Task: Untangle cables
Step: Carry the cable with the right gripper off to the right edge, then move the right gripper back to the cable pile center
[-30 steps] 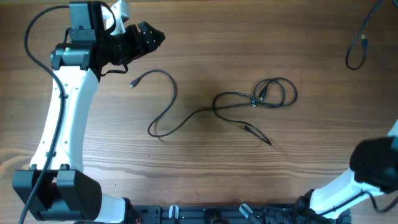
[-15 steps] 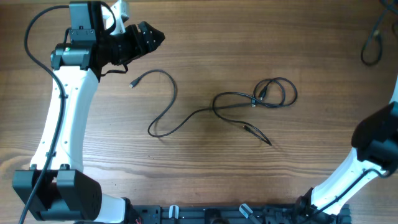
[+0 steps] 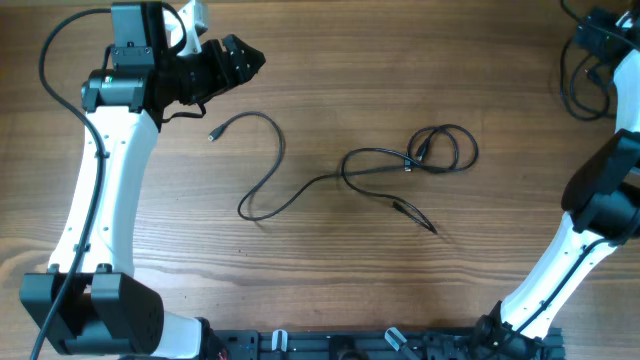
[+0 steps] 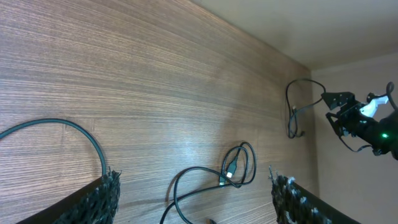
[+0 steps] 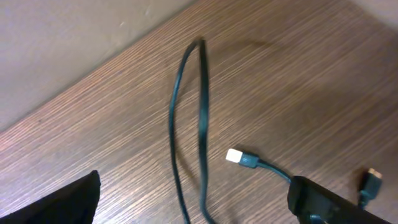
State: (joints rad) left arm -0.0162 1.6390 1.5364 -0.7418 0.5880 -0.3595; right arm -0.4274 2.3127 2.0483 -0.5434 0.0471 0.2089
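Cables (image 3: 283, 160) of thin black flexible cord lie on the brown wood-grain table (image 3: 330, 290). One long strand starts at a small dark plug (image 3: 212, 135) near the left arm. It sweeps in an S-curve toward the middle of the table and runs into a small knotted coil (image 3: 440, 150) right of centre. From the coil's lower side a short tail reaches toward the near edge and ends in a second dark plug (image 3: 430, 228).

A separate black cable loop (image 3: 573, 95) sits at the far right corner, well apart from the coil. The right wrist view shows it as a narrow upright-looking loop, with a pale-tipped plug (image 5: 235, 157) just beside it on the wood.

The black right gripper (image 3: 598, 35) is over that far corner, just beside the loop. Its jaws are spread wide in its wrist view. The loop's strand runs down into the gap between them, and neither finger is seen touching it.

The black left gripper (image 3: 243, 55), on its white arm (image 3: 110, 170), hovers at the far left of the table, apart from the first plug. Its jaws are also spread, with only the table and cord in view below.
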